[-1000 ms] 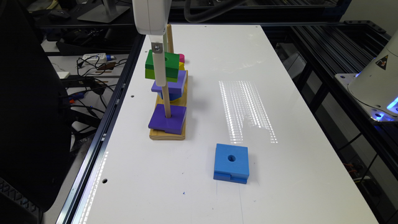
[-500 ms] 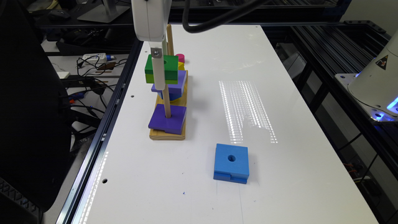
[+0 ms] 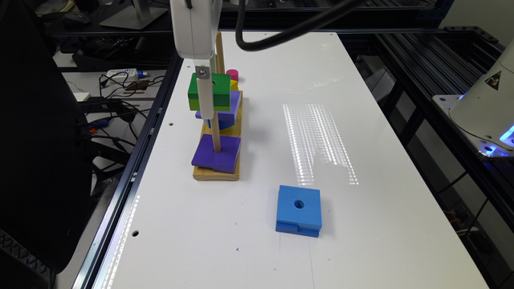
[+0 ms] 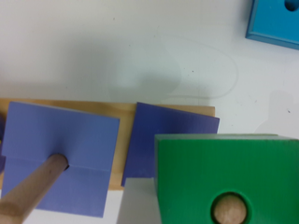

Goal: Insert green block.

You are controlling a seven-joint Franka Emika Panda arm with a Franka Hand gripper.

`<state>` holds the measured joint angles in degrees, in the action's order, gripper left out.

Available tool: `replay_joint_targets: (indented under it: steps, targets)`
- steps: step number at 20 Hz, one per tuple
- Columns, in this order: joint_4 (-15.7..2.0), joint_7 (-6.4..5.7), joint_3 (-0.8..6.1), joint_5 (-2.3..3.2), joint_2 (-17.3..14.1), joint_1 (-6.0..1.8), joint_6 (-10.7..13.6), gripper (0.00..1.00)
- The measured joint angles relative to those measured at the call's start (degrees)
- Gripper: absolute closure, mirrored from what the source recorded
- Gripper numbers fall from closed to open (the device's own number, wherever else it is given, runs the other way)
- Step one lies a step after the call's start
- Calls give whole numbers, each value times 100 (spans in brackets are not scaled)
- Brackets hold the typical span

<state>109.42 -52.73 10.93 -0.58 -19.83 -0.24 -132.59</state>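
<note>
Blue block (image 3: 299,210) sits nearest you on the white table (image 3: 361,249), well apart from the wooden base (image 3: 217,173), not in play. Next back, a purple block (image 3: 217,154) seated on the near peg (image 3: 215,130). Above it the gripper (image 3: 204,94) holds the green block (image 3: 210,92) up in the air; one white finger runs down the green block's near face, so it reads as clamped on it, though you can't see both fingers. In the wrist view a peg tip (image 4: 229,210) shows through the green block's (image 4: 224,177) centre hole, so it looks threaded but not dropped. Risk for you: hole is snug, any tilt or sideways offset on release could bind it on the peg or drag the base. Table is glossy with glare stripes; cables and clutter off the exterior view's left edge, another robot base at the right.
</note>
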Motion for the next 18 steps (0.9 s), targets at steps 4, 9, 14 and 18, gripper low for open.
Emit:
replay_joint_targets:
  steps: [4,9,14,18]
  targets:
    - [3,0,-1,8,-52,0,-41,100]
    - [5,-1,-4,35,-218,0,-180,100]
    - [5,-1,-4,36,-228,0,-186,100]
    - [5,-1,-4,37,-228,0,-186,100]
